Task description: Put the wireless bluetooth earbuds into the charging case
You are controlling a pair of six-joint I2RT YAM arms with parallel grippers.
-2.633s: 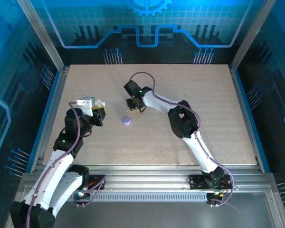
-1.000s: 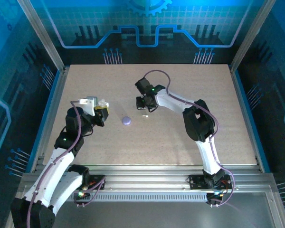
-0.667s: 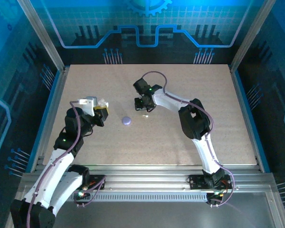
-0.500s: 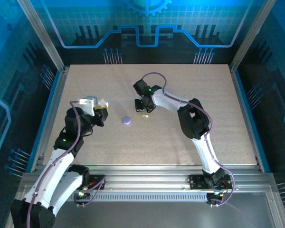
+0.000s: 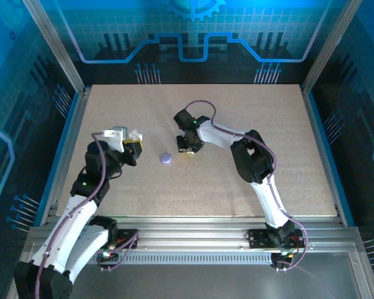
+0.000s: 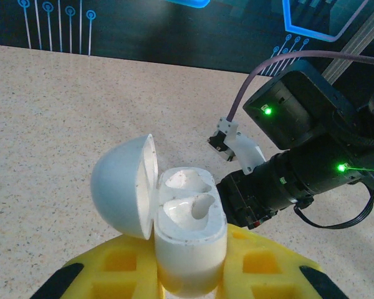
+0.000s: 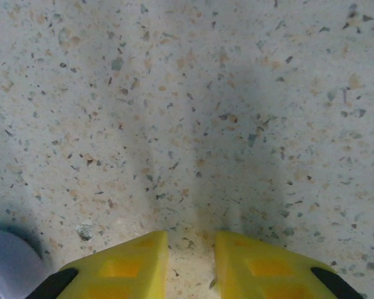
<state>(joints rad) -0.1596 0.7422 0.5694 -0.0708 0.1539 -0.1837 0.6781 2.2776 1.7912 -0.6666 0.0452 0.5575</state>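
My left gripper (image 5: pixel 131 144) is shut on the white charging case (image 6: pixel 190 230) and holds it upright above the table's left part. The case's lid (image 6: pixel 121 193) hangs open to the left, and both white wells face up. My right gripper (image 5: pixel 186 148) points down at the table's middle, just right of a lavender round piece (image 5: pixel 166 158). In the right wrist view its yellow fingertips (image 7: pixel 128 261) stand a narrow gap apart, with bare table between them (image 7: pixel 192 240). The earbuds are hidden.
The speckled table (image 5: pixel 268 124) has free room to the right and at the back. Blue walls and metal posts fence it in. The lavender round piece (image 7: pixel 6 268) lies close to my right gripper's left finger. The right arm's wrist (image 6: pixel 299 156) looms just behind the case.
My right gripper has moved right and toward the near edge, down over the spot where a tiny white bud lay; that bud no longer shows. Its jaws widened a little. The left arm stayed still.
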